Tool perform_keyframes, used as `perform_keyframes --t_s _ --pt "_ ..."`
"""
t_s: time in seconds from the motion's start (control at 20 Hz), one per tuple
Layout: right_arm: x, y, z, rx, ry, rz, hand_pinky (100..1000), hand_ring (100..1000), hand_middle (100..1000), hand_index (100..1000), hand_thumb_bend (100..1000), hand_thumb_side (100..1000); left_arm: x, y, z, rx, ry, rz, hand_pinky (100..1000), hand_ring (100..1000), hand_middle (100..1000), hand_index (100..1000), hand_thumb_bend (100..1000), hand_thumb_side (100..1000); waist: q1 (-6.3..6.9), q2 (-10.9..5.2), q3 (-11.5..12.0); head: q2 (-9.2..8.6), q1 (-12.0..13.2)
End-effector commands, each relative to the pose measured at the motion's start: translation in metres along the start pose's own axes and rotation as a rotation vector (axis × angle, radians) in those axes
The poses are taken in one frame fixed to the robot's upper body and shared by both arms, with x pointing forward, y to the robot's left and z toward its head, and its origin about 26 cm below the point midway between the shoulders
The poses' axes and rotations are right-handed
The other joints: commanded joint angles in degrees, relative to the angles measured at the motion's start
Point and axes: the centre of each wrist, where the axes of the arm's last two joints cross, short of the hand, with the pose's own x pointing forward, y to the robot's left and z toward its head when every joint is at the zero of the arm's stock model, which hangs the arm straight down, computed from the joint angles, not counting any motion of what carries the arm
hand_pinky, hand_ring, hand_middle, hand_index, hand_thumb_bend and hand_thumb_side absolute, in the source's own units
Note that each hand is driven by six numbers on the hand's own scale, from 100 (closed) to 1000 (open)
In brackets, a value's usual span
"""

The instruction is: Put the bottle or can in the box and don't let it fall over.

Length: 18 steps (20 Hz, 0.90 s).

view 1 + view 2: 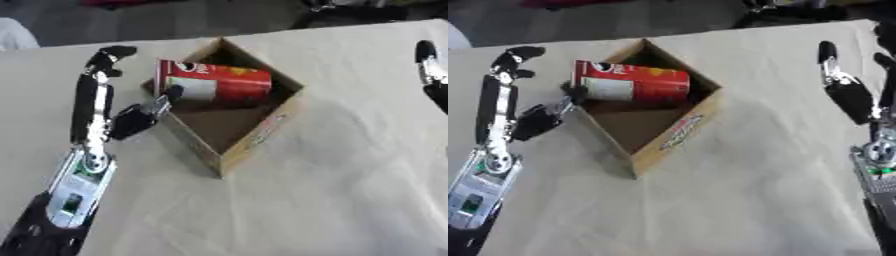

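left hand [109, 107], black with silver joints, reaches up the left side of the left eye view, long fingers [92, 95] bent, tips hooked to the right, thumb [162, 102] spread toward the open brown cardboard box [254, 137]. thumb tip touches the white-labelled end of the red cylindrical can [214, 85], which lies on its side across the box's far corner, resting on the rim, not upright. nothing is pinched. only a dark sliver of the right hand [426, 62] shows at the right edge here.

right eye view shows more of the right hand [846, 90]: fingers straight, pointing away, well apart from the box on the cream tablecloth [754, 200], holding nothing.
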Motion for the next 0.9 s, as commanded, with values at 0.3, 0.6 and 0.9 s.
perform_keyframes --t_s 0.3,0.6,0.9 --pt "0.005 -0.005 -0.006 -0.006 -0.028 0.005 864 897 805 869 457 419 -0.017 0.043 0.000 0.177 0.064 -0.053 699 894 749 768 640 623 -0.20 -1.56 0.7 -0.24 -0.5" --pt "0.004 -0.007 -0.006 -0.011 -0.026 0.013 864 897 805 869 457 419 -0.039 0.074 0.011 0.277 0.157 -0.118 701 906 762 773 559 668 -0.08 -1.71 0.9 -0.23 -0.9" --pt "0.004 -0.008 -0.006 -0.014 -0.026 0.016 863 896 805 869 460 416 -0.054 0.096 0.021 0.340 0.201 -0.162 704 913 768 774 467 694 -0.03 -1.82 1.0 0.36 -0.8"
